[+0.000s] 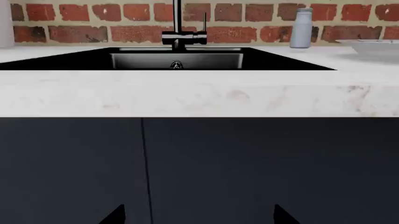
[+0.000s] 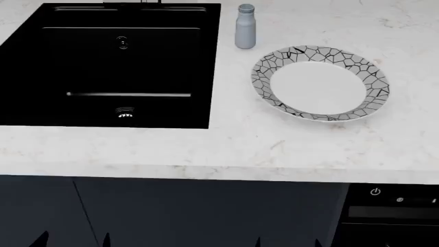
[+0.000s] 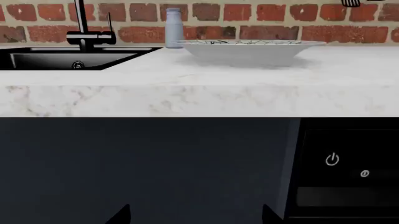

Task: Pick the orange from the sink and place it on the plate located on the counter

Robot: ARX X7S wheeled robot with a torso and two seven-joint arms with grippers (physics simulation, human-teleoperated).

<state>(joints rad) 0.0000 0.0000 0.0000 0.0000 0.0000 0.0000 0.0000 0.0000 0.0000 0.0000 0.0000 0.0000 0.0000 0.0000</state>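
Note:
The black sink (image 2: 110,67) is set into the white marble counter (image 2: 274,149), with a silver bar and a round drain showing in it. No orange shows in any view. The plate (image 2: 319,83), white with a cracked-mosaic rim, lies on the counter right of the sink and is bare. My left gripper (image 2: 74,241) (image 1: 199,217) is open, low in front of the navy cabinets below the sink. My right gripper (image 2: 288,243) (image 3: 196,215) is open too, below the counter edge under the plate (image 3: 249,49). Neither holds anything.
A small grey bottle (image 2: 245,27) stands on the counter between sink and plate. A dark faucet (image 1: 181,37) rises behind the sink against a brick wall. An appliance panel with a power symbol (image 2: 375,192) sits at the lower right.

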